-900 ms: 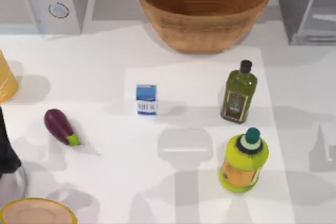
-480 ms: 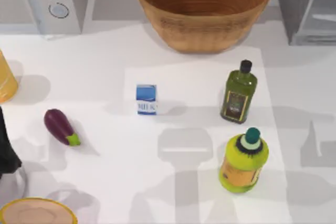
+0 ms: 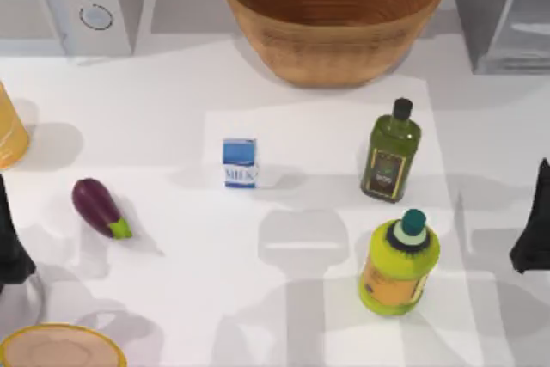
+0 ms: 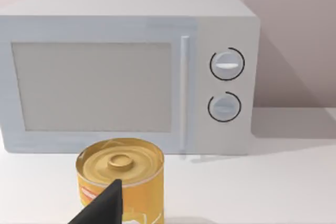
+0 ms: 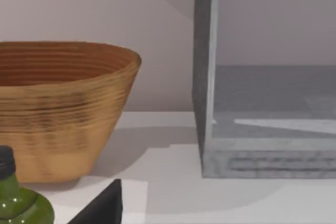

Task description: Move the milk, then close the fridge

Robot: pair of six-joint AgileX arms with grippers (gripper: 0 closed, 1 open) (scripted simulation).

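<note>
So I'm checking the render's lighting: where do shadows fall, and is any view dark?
Top view: soft grey shadows lie on the table to the right of the milk and the eggplant, with broad arm-shaped ones near the front edge. Right wrist view: the basket casts a shadow toward the fridge. Left wrist view: evenly lit, with a faint shadow under the microwave. No view is dark.

light: bright, even, soft | shadows: pale grey patches on the white table (image 3: 172, 109), some cast right of the milk (image 3: 240, 162) and the eggplant (image 3: 100, 207) | glare: small highlights on the oil bottle (image 3: 391, 152) | edges: no visible warping
</note>
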